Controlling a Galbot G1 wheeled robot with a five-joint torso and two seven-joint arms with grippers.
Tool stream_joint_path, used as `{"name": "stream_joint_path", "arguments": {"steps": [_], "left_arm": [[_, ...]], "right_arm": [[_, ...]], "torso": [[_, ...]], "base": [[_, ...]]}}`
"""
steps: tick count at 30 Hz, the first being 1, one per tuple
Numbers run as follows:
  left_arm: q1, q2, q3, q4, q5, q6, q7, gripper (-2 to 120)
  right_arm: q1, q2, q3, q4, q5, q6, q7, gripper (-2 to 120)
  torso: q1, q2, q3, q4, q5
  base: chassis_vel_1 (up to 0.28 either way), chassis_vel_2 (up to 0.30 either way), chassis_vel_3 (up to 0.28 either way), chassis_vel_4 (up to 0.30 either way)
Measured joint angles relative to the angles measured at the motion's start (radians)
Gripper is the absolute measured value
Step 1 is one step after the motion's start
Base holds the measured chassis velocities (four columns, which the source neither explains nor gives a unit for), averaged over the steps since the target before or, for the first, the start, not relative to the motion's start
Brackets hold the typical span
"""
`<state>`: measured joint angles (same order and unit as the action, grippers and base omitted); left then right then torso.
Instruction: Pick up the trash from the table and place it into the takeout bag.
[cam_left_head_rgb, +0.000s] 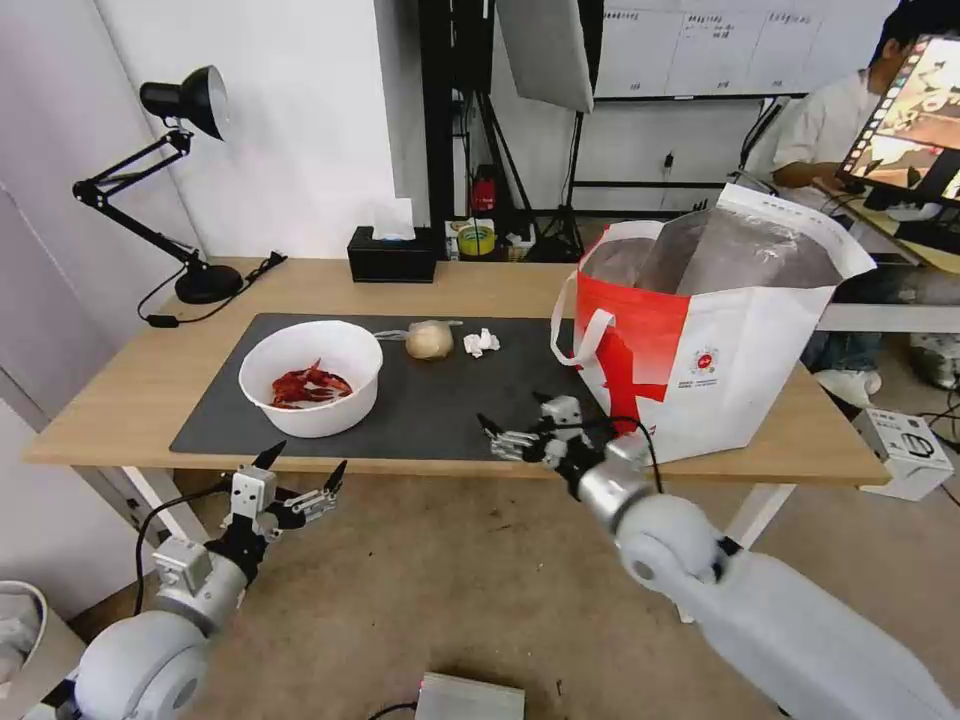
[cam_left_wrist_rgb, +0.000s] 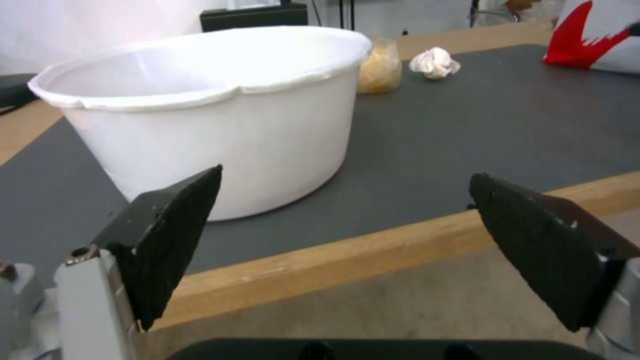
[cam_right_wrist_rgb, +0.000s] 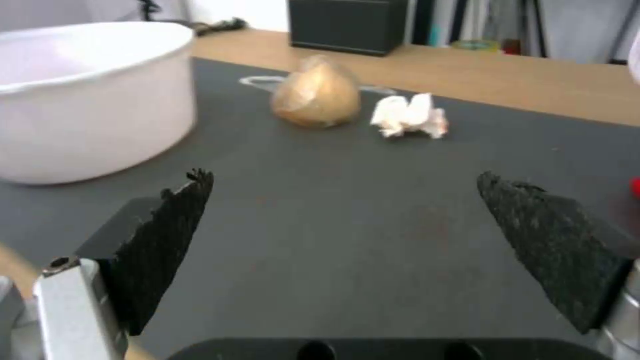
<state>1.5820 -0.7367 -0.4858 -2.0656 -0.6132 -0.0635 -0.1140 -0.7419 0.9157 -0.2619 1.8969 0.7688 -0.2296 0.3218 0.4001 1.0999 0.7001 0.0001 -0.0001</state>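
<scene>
smooth, slightly glossy white plastic for the bowl (cam_left_head_rgb: 311, 377). matt dark grey mat (cam_left_head_rgb: 440, 400) beneath it, over light wood-grain table (cam_left_head_rgb: 120, 400). beside the bowl, shiny clear film around the beige lump (cam_left_head_rgb: 429, 340), then crumpled paper tissue (cam_left_head_rgb: 481, 343). silver foil lining in the takeout bag (cam_left_head_rgb: 720, 330). rough black pads (cam_right_wrist_rgb: 167, 240).

One desk (cam_left_head_rgb: 150, 380) carries one dark mat (cam_left_head_rgb: 450, 400), one white bowl (cam_left_head_rgb: 312, 378) of what look like crayfish shells, one bagged beige lump (cam_left_head_rgb: 429, 340), one crumpled tissue (cam_left_head_rgb: 481, 343), one takeout bag (cam_left_head_rgb: 715, 340), one tissue box (cam_left_head_rgb: 392, 256) and one lamp (cam_left_head_rgb: 180, 180).
</scene>
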Motion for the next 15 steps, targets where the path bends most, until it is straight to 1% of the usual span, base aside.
{"name": "stream_joint_path", "arguments": {"steps": [1, 2, 4, 8, 10, 11, 15], "left_arm": [[0.0, 0.001, 0.0, 0.001, -0.003, 0.0, 0.0, 100], [0.0, 0.001, 0.0, 0.001, -0.003, 0.0, 0.0, 100], [-0.001, 0.001, 0.0, 0.005, -0.008, 0.0, -0.001, 100], [-0.002, 0.0, 0.001, 0.007, -0.01, 0.001, -0.001, 100], [-0.003, -0.004, 0.003, 0.009, -0.011, 0.002, -0.001, 100], [-0.003, -0.004, 0.003, 0.009, -0.011, 0.002, -0.001, 100], [-0.004, -0.01, 0.003, 0.011, -0.011, 0.002, -0.001, 100]], "right_arm": [[0.029, 0.017, -0.018, -0.007, 0.003, -0.027, 0.039, 100], [0.029, 0.017, -0.018, -0.007, 0.003, -0.027, 0.039, 100], [0.089, 0.048, -0.048, -0.038, 0.007, -0.064, 0.092, 100], [0.141, 0.078, -0.067, -0.08, 0.021, -0.084, 0.116, 100], [0.192, 0.119, -0.084, -0.129, 0.039, -0.106, 0.136, 100], [0.192, 0.119, -0.084, -0.129, 0.039, -0.106, 0.136, 100], [0.259, 0.214, -0.118, -0.238, 0.061, -0.144, 0.179, 100]], "torso": [[0.0, 0.0, 0.0, -0.0001, 0.0], [0.0, 0.0, 0.0, -0.0001, 0.0], [0.0, 0.0, 0.0, 0.0, -0.0001], [0.0, 0.0, 0.0, -0.0001, -0.0001], [0.0, 0.0, 0.0, -0.0001, -0.0001], [0.0, 0.0, 0.0, -0.0001, -0.0001], [0.0, 0.0, 0.0, 0.0, 0.0]], "base": [[0.0, 0.0, 0.0, 0.0], [0.0, 0.0, 0.0, 0.0], [0.0, 0.0, 0.0, 0.0], [0.0, 0.0, 0.0, 0.0], [0.0, 0.0, 0.0, 0.0], [0.0, 0.0, 0.0, 0.0], [0.0, 0.0, 0.0, 0.0]]}}
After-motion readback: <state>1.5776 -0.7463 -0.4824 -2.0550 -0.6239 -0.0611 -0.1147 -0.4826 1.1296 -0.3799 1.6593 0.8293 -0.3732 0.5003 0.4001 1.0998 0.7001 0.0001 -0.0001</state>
